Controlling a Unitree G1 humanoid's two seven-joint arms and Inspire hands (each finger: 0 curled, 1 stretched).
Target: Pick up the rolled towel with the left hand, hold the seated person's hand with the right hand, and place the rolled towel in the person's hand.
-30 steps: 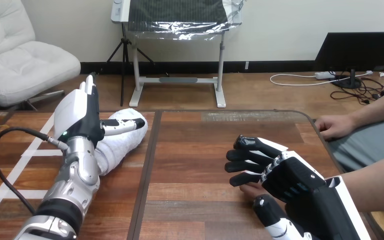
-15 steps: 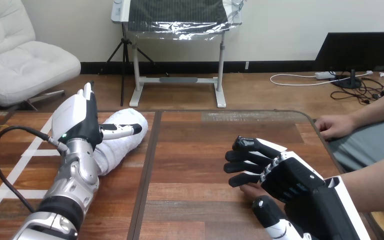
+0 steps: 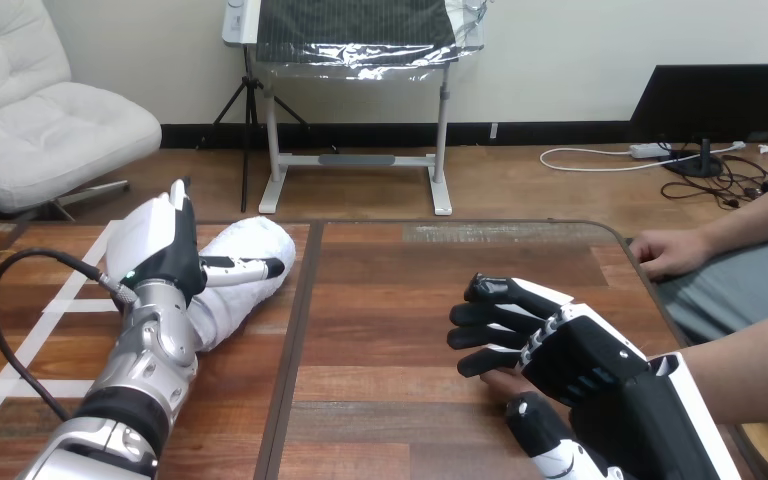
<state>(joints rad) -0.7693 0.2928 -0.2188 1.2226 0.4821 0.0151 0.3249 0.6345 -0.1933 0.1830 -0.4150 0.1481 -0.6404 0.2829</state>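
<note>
White rolled cloth towel (image 3: 260,238) is lying under my spread left hand (image 3: 155,245), thumb across, unclamped: lifting now risks dropping it. My right hand (image 3: 585,350) is half open over the person's hand (image 3: 505,379).

a white wall (image 3: 560,40) with a black baseboard (image 3: 540,132) meets a wood floor (image 3: 520,185). white padded chair (image 3: 40,120) at left, tripod (image 3: 245,120) beside a white-legged stand (image 3: 355,160) at centre, black monitor (image 3: 720,100) and cables (image 3: 650,152) at right; wooden table (image 3: 400,290) in front
</note>
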